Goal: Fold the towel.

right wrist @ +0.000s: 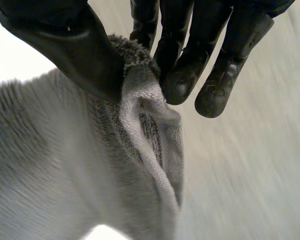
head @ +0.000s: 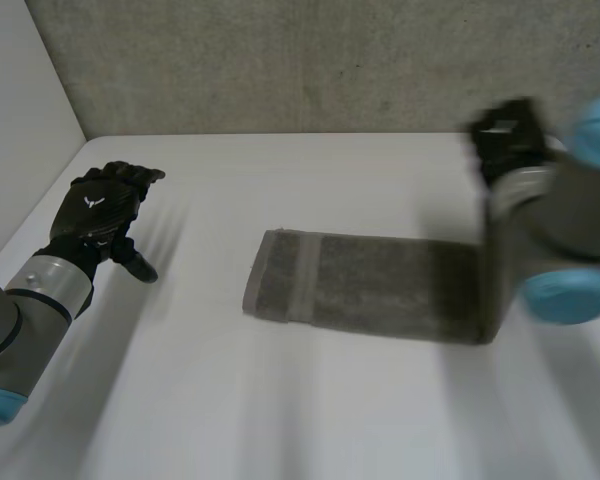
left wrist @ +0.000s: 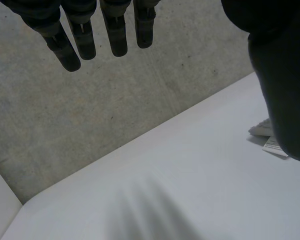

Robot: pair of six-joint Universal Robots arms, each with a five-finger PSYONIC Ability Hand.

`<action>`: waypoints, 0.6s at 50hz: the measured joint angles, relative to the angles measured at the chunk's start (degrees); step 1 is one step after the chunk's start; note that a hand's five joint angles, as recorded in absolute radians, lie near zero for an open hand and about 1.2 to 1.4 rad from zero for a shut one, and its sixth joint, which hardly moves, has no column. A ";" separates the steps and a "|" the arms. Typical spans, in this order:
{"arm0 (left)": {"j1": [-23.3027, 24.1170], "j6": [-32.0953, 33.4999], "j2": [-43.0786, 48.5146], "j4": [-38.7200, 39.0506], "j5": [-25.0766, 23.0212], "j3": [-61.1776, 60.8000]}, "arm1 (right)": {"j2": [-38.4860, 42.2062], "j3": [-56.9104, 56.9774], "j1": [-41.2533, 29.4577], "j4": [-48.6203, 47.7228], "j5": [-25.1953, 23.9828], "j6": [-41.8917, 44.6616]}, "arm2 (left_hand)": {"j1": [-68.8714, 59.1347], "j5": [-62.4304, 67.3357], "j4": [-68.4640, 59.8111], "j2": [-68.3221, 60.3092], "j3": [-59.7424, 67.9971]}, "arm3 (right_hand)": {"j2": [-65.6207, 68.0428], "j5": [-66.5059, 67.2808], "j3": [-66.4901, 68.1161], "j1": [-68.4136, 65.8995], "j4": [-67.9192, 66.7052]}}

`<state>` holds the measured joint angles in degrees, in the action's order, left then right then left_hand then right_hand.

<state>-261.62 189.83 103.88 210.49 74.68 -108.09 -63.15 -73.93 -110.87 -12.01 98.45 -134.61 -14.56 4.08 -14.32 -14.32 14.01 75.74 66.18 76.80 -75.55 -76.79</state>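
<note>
Towel (head: 370,288) lying mid-frame on tabletop (head: 280,420), right end raised. Right hand (head: 508,135), upper right, pinching that end, thumb against fingers. Left hand (head: 102,205) hovering open, empty, at left. Towel looking soft, limp, light; gripping at corners likely best.

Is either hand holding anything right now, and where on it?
The right hand pinches the grey towel's raised end, at the edge, between thumb and fingers. The left hand is open, holding nothing.

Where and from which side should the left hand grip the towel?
Grip the towel at its banded short end, from the left: it lies flat and free, nearest the open left hand, while the right hand pinches the other, lifted end.
</note>
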 measured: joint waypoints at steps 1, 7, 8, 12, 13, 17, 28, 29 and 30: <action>-0.01 0.00 0.00 0.00 0.00 0.00 | 1.11 1.65 -4.26 -0.11 0.13 -0.27 | 0.00 0.00 0.00 0.00 0.00 | 0.00 0.00 0.03 0.00 0.00; -0.05 0.01 0.03 0.00 0.01 -0.04 | 9.62 8.77 -22.28 -1.55 -0.10 -0.56 | 0.00 0.00 0.00 0.00 0.00 | -0.21 -0.06 -0.01 0.18 0.05; -0.06 0.01 0.05 0.00 0.01 -0.05 | 10.81 9.43 -23.65 -1.66 -0.14 -0.48 | 0.00 0.00 0.00 0.00 0.00 | -1.57 -1.25 -1.63 1.46 1.25; -0.10 0.02 0.20 0.00 -0.02 -0.07 | 16.78 12.35 -28.60 -1.87 -0.22 0.07 | 0.00 0.00 0.00 0.00 0.00 | -29.25 -29.57 -28.84 28.36 29.09; -0.10 0.01 0.27 0.00 -0.04 -0.08 | 18.17 12.82 -29.31 -1.84 -0.13 0.18 | 0.00 0.00 0.00 0.00 0.00 | -41.13 -41.80 -40.30 39.87 40.58; -0.12 0.02 0.48 0.00 -0.05 -0.11 | 19.66 12.55 -29.57 -1.42 0.23 -0.08 | 0.00 0.00 0.00 0.00 0.00 | -61.90 -62.82 -62.48 60.80 62.30; 0.20 0.07 0.65 0.16 -0.13 -0.69 | 6.92 -0.53 -18.87 4.46 -0.90 -8.01 | 0.00 0.00 0.00 0.00 0.00 | -61.96 -62.82 -62.99 62.14 62.53; 0.29 0.08 0.67 0.18 -0.13 -0.76 | 5.42 -2.78 -17.41 5.59 -1.47 -8.96 | 0.00 0.00 0.00 0.00 0.00 | -61.96 -62.82 -62.99 62.18 62.53; 0.37 0.08 0.67 0.19 -0.14 -0.81 | 4.11 -5.17 -15.90 6.63 -2.11 -9.73 | 0.00 0.00 0.00 0.00 0.00 | -61.88 -62.72 -62.95 61.99 62.51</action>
